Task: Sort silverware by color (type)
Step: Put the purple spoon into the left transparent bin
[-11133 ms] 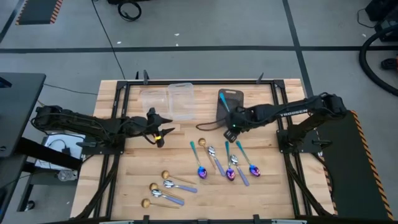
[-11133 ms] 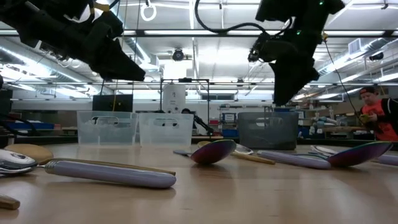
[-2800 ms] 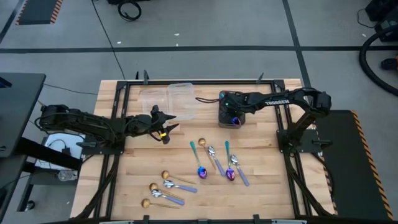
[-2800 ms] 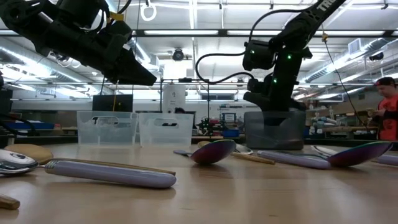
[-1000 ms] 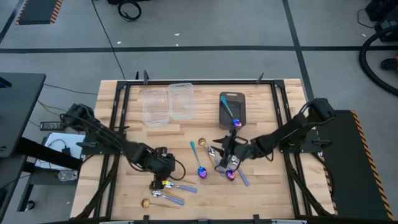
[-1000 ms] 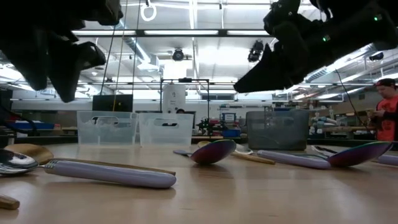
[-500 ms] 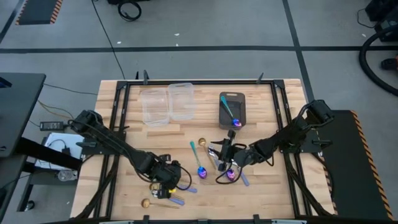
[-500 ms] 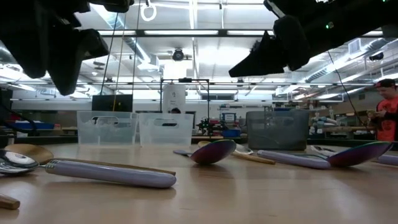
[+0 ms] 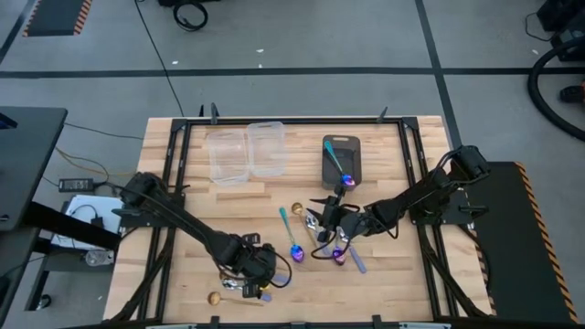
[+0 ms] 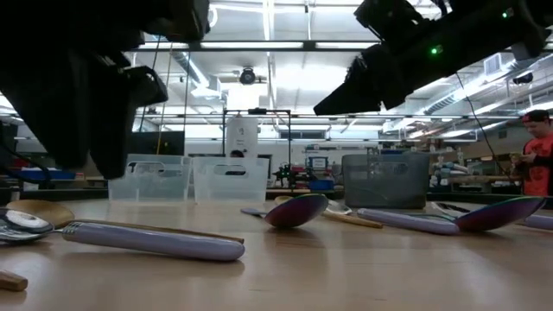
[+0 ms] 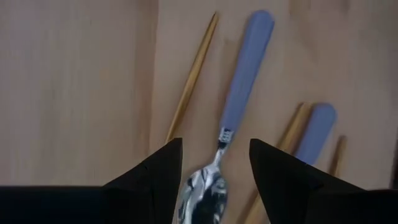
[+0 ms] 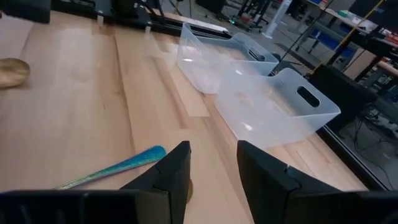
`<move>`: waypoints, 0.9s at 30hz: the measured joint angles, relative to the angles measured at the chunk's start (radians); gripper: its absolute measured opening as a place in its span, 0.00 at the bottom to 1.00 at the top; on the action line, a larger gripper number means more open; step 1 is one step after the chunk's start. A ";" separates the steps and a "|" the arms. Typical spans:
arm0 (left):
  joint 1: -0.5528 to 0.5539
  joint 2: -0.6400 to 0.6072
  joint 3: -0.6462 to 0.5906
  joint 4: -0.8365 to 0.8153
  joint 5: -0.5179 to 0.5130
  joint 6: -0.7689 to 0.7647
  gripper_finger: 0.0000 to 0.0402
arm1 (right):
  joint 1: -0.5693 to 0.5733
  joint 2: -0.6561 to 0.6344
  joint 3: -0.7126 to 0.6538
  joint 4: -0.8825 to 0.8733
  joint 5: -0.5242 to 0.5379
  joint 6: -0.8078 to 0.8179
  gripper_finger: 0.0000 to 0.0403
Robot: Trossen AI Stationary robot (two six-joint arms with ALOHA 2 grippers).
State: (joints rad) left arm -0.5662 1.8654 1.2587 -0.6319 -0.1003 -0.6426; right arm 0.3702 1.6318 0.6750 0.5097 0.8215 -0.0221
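Near the table's front left, my left gripper (image 9: 247, 279) hangs open, pointing down over a cluster of gold and silver spoons. In its wrist view the fingers (image 11: 214, 142) stand on either side of a silver spoon (image 11: 205, 190) with a lavender handle (image 11: 247, 68), which lies flat on the wood. My right gripper (image 9: 320, 215) is open and holds nothing. It hovers nearly level over the middle group of spoons (image 9: 315, 233), pointing toward the table's left. An iridescent spoon (image 9: 294, 249) with a teal handle (image 12: 115, 168) lies beside that group.
Two clear bins (image 9: 228, 153) (image 9: 266, 146) stand at the far middle. To their right, a dark grey bin (image 9: 340, 157) holds a blue-purple spoon (image 9: 343, 174). A gold spoon (image 9: 214, 297) lies near the front edge. A person (image 10: 529, 155) stands beyond the table.
My left gripper has moved toward the table's near edge and a little right. It has also sunk lower over the front-left spoons, staying open. My right gripper has moved a little left and toward the near edge, and tilted up from pointing down to nearly level.
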 joint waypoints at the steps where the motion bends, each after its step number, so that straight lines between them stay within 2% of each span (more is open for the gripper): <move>1: -0.002 0.010 0.000 -0.004 -0.003 -0.001 0.48 | 0.000 0.000 0.000 -0.001 0.000 0.001 0.35; 9: -0.024 0.046 0.000 -0.020 -0.041 -0.006 0.48 | -0.024 0.000 0.000 0.005 -0.006 -0.004 0.34; 16: -0.053 0.051 0.040 -0.061 -0.096 -0.066 0.41 | -0.014 0.000 0.000 0.004 -0.044 0.027 0.34; 19: -0.073 0.051 0.084 -0.124 -0.168 -0.114 0.39 | 0.010 0.000 0.000 0.003 -0.018 0.023 0.34; 22: -0.099 0.051 0.107 -0.136 -0.220 -0.142 0.39 | 0.022 0.000 0.000 0.003 -0.007 0.023 0.34; 27: -0.114 0.051 0.108 -0.122 -0.224 -0.166 0.43 | 0.023 0.000 0.000 0.005 -0.005 0.054 0.33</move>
State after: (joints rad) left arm -0.6805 1.9163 1.3670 -0.7544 -0.3244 -0.8088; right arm 0.3931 1.6314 0.6750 0.5148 0.8162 0.0318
